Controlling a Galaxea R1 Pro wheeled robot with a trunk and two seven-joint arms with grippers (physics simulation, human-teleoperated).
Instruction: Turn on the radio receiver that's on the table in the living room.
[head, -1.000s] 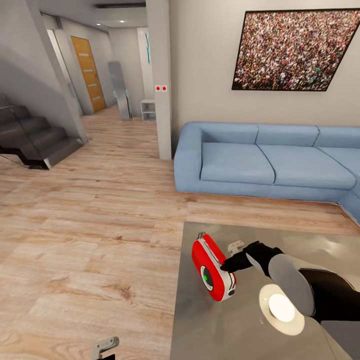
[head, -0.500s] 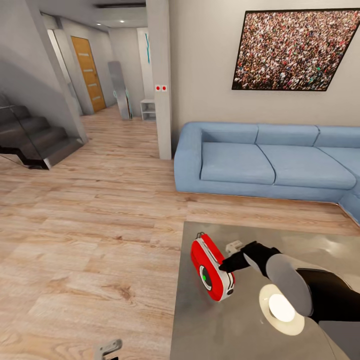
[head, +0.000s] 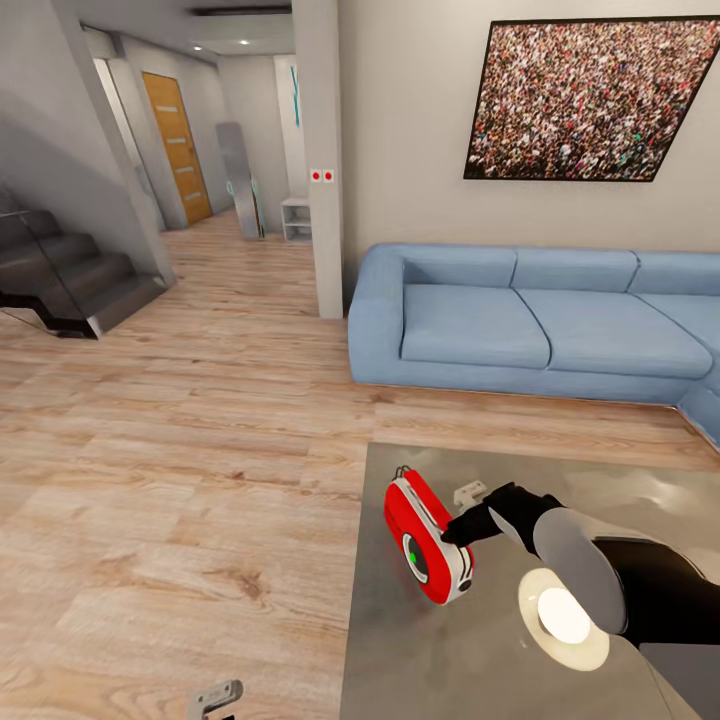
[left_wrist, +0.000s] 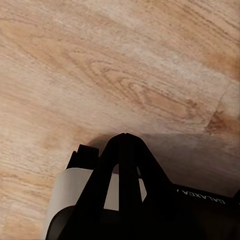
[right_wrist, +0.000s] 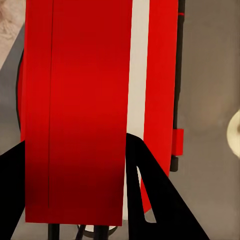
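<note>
The radio receiver (head: 428, 540) stands on its edge near the left side of the table (head: 450, 660), whose glossy grey top takes up the near right of the head view. It is a small red box with rounded corners and white-grey sides; its round black dial shows a green light at the centre, and a thin wire handle sticks up at its far end. The red face is turned toward the near left. The right gripper (head: 458, 527) reaches in from the right and its black fingertips touch the radio's side near the top edge. In the right wrist view the radio (right_wrist: 100, 100) fills much of the frame — a broad red panel with a white strip down it — and two black fingers (right_wrist: 150, 200) stand apart on either side of its near end, so the jaws are spread fairly wide around the body; whether they press on it I cannot tell. Just right of the radio lies a flat round white disc (head: 563, 618). The left gripper (left_wrist: 125, 150) hangs over the wood floor (left_wrist: 120, 65) with its fingertips closed to a point. Beyond the table are a blue sofa (head: 530, 325) and a framed crowd picture (head: 590, 100).
</note>
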